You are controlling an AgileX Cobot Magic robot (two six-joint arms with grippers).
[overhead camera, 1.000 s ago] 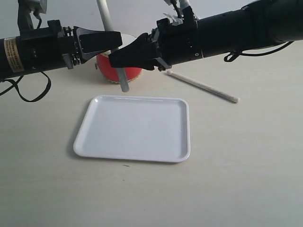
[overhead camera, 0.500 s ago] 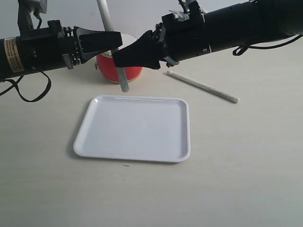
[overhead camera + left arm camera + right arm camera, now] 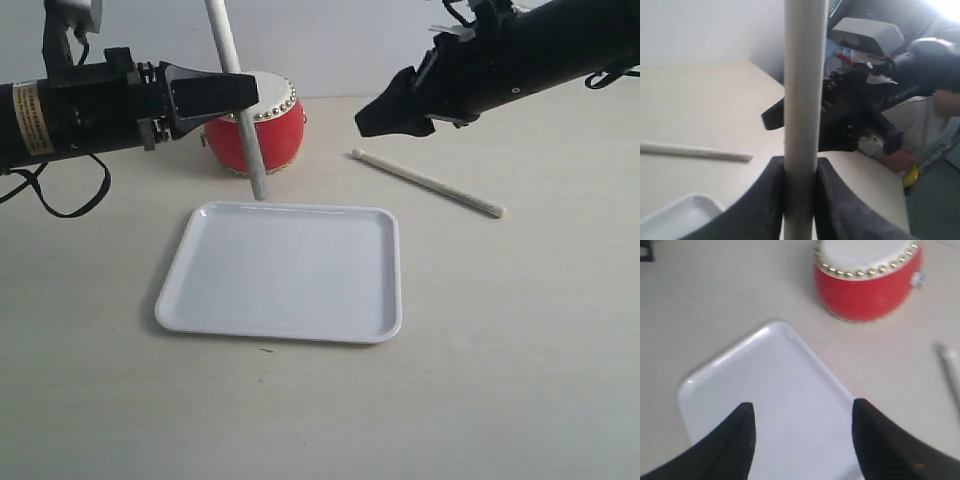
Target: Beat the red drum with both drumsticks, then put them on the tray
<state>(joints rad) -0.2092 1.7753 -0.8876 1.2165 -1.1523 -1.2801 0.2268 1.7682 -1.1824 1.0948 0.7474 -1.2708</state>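
Observation:
The red drum (image 3: pixel 262 132) stands at the back of the table, behind the white tray (image 3: pixel 285 270). My left gripper (image 3: pixel 248 95) is shut on one drumstick (image 3: pixel 243 110), which stands nearly upright in front of the drum, its lower end just above the tray's far rim. In the left wrist view that drumstick (image 3: pixel 802 100) is pinched in the left gripper (image 3: pixel 800 170). The other drumstick (image 3: pixel 428 183) lies on the table right of the drum. My right gripper (image 3: pixel 364 124) hovers open above it, holding nothing. From the right wrist, the right gripper (image 3: pixel 802 415) overlooks the tray (image 3: pixel 765 405) and drum (image 3: pixel 867 280).
The right arm (image 3: pixel 855 110) shows black beyond the held stick in the left wrist view. The lying drumstick (image 3: pixel 695 151) and a tray corner (image 3: pixel 675 220) also show there. Bare cream tabletop (image 3: pixel 500 350) surrounds the tray.
My right gripper has pulled back to the right, away from the drum and the held stick, uncovering the drum. The left arm and its drumstick have barely moved.

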